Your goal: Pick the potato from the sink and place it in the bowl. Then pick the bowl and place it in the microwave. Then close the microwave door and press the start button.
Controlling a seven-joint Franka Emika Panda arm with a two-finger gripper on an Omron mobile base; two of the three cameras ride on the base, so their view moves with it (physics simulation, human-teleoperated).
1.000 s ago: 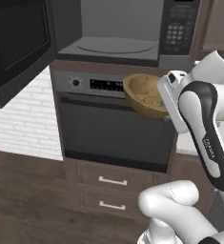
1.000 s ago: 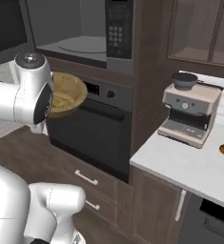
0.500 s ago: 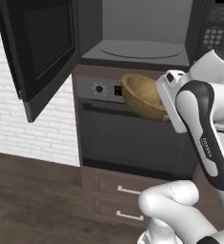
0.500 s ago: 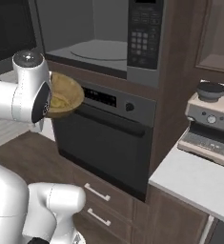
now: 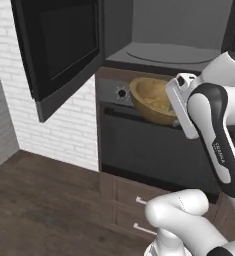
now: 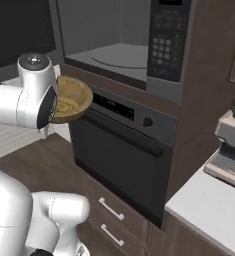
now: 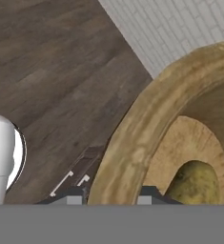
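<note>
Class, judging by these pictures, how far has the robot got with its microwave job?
Done: the potato lies in the bowl. In hand: the gripper holds the bowl by its rim, in front of the oven, below the open microwave. Left: setting the bowl inside, closing the door, pressing start.

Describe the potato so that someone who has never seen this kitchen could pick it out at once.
Start at the open dark grey built-in microwave above the black oven. Just below its opening, in front of the oven's control panel, the white arm's hand holds a wide tan-brown wooden bowl by its rim. The potato is the small yellowish-brown lump lying inside that bowl.
</note>
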